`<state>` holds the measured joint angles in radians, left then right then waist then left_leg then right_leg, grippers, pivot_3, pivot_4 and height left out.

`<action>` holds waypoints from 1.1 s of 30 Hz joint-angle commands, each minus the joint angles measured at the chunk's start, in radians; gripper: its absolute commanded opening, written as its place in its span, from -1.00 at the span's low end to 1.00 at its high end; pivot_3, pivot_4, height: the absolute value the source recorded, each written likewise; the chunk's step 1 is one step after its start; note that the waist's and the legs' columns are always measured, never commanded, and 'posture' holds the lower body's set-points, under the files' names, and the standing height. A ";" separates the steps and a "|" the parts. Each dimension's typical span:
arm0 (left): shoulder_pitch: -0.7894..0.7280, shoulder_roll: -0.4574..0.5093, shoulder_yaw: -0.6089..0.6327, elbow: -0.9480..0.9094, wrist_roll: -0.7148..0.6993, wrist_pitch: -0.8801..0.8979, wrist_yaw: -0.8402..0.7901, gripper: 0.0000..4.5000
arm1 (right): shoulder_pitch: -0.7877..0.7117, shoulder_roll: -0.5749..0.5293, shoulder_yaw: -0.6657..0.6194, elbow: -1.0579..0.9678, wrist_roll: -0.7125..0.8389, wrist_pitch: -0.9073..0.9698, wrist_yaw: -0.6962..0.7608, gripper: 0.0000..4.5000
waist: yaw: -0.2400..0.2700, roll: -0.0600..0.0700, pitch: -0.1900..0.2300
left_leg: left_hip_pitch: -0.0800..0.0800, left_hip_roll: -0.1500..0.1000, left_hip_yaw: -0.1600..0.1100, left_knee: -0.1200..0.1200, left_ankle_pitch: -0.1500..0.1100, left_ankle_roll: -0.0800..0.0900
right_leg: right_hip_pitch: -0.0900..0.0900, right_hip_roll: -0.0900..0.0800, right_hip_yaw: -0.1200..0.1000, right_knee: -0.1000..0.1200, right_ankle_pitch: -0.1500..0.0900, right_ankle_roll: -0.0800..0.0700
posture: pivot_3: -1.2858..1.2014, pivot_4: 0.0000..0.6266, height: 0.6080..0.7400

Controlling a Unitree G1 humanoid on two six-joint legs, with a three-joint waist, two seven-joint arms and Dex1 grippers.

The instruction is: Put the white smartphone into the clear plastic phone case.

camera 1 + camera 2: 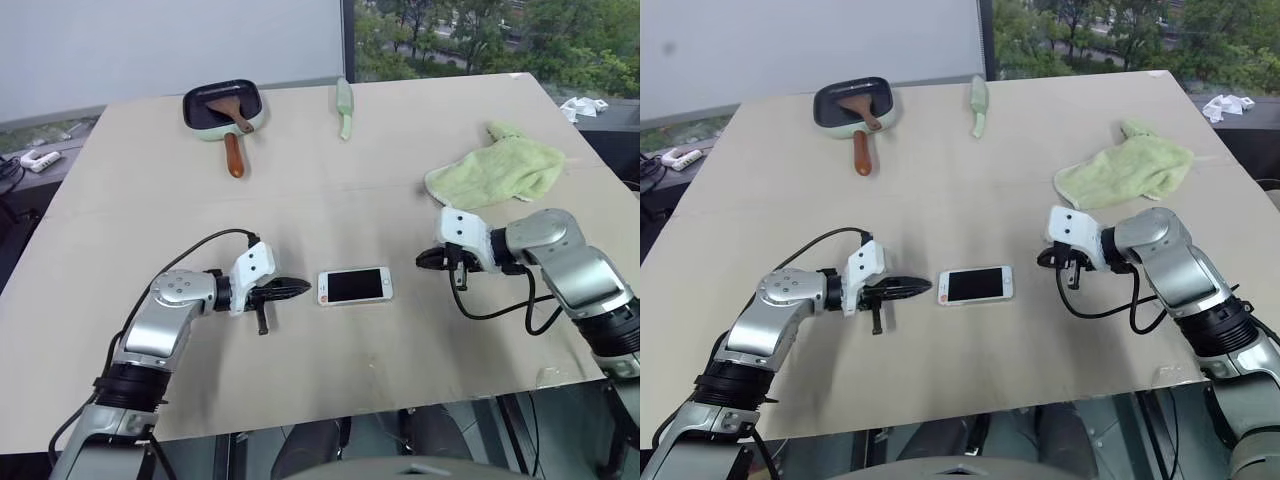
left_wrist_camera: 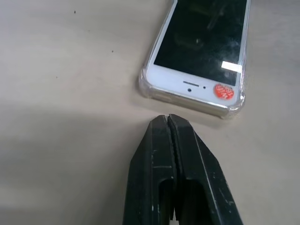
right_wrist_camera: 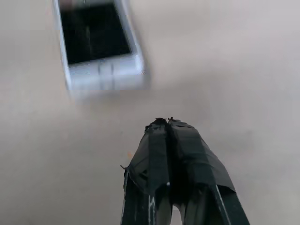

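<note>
You see one phone [image 1: 354, 286] in the table's [image 1: 400, 190] middle, already inside one clear case [image 2: 146, 87]. It looks stiff, smooth and slippery, so take its short ends. Left gripper [image 1: 300, 288] at its 9 o'clock and right gripper [image 1: 425, 260] at 3 o'clock both have jaws pressed together, empty.

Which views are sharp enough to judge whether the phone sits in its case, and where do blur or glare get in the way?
Left wrist view: sharp; the clear case rims the phone, with a small glare patch on the screen. Right wrist view: the phone is smeared, its edges unreadable. Head views: evenly lit, but the case is too faint to judge.
</note>
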<state>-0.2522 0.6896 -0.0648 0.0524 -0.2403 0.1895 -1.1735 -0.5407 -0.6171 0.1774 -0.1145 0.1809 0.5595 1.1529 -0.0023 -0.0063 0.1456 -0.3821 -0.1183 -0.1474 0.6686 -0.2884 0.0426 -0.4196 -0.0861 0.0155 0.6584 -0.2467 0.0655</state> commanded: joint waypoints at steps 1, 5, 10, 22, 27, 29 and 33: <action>-0.007 -0.021 0.052 -0.114 -0.111 0.030 -0.005 -1.00 | 0.091 0.059 -0.098 0.013 0.123 -0.119 0.006 -0.97 | -0.002 0.000 0.000 | 0.000 0.000 0.000 0.000 0.000 0.000 | 0.000 0.000 0.000 0.000 0.000 0.000 | 0.03 -0.52 1.00; 0.013 -0.057 0.039 -0.181 -0.188 0.091 -0.009 -1.00 | 0.170 0.147 -0.115 0.059 0.189 -0.225 0.013 -0.97 | -0.001 0.000 0.000 | 0.000 0.000 0.001 0.001 0.000 0.000 | 0.001 -0.001 0.000 -0.001 0.000 0.000 | 0.03 -0.52 1.00; 0.034 -0.031 -0.027 -0.139 -0.098 0.059 -0.009 -1.00 | 0.187 0.176 -0.087 0.119 0.170 -0.317 0.019 -0.97 | -0.016 0.001 0.001 | 0.003 0.000 0.002 0.000 0.000 0.000 | 0.001 0.001 0.003 0.002 0.000 0.000 | 0.03 -0.52 1.00; 0.051 -0.081 -0.066 0.034 -0.021 -0.064 0.043 -1.00 | 0.150 0.195 -0.020 0.253 0.135 -0.364 0.041 -0.97 | -0.008 0.001 0.000 | 0.003 0.000 0.002 0.001 0.000 0.000 | 0.001 0.000 0.002 0.002 0.000 0.000 | 0.03 -0.52 1.00; 0.046 -0.080 -0.067 0.039 -0.019 -0.073 0.049 -1.00 | 0.126 0.170 0.038 0.326 0.060 -0.383 0.053 -0.97 | -0.009 0.003 -0.001 | 0.005 0.000 0.002 0.001 0.000 0.000 | 0.003 0.000 0.002 0.003 0.000 0.000 | 0.03 -0.52 1.00; 0.047 -0.078 -0.066 0.037 -0.020 -0.074 0.049 -1.00 | 0.113 0.157 0.063 0.348 0.025 -0.351 0.036 -0.97 | -0.009 0.003 -0.002 | 0.005 0.000 0.002 0.001 0.000 0.000 | 0.003 0.000 0.002 0.003 0.000 0.000 | 0.03 -0.52 1.00; 0.053 -0.072 -0.066 0.030 -0.022 -0.074 0.050 -1.00 | 0.095 0.142 0.098 0.359 -0.009 -0.321 0.027 -0.97 | -0.009 0.003 -0.003 | 0.010 0.000 0.002 0.000 0.000 0.000 | 0.007 0.000 0.002 0.003 0.000 0.000 | 0.03 -0.52 1.00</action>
<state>-0.2174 0.6084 -0.1234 0.0685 -0.2905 0.1073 -1.1335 -0.4598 -0.4556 0.2377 0.2149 0.2287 0.2012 1.1919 -0.0113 -0.0033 0.1423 -0.3712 -0.1184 -0.1453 0.6684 -0.2884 0.0426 -0.4116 -0.0856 0.0180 0.6609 -0.2468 0.0655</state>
